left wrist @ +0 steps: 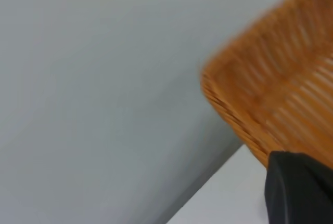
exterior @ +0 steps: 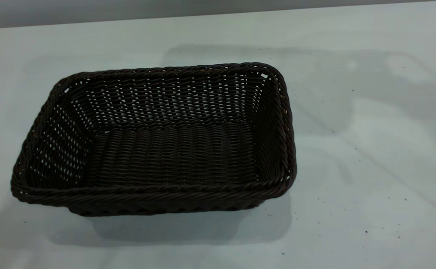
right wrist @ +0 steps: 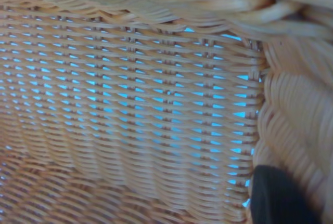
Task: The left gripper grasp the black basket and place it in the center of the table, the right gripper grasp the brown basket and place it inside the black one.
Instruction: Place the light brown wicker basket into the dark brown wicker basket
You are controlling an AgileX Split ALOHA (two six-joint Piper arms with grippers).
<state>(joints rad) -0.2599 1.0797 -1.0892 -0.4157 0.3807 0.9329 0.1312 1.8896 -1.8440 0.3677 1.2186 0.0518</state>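
- While I watch the exterior view, the black basket point(exterior: 158, 149) sits flat and upright on the white worktop point(exterior: 371, 149), with bare worktop all round it and nothing inside it.
- On my left wrist view, the brown basket point(left wrist: 281, 94) shows one rim corner, blurred, with a dark piece of the left end effector point(left wrist: 299, 187) in front of it; I cannot tell its state.
- On my right wrist view, the brown basket's woven side wall and braided rim fill the frame, very close.
- One dark tip of the right end effector point(right wrist: 278, 198) lies against that weave; open or closed, I cannot tell.
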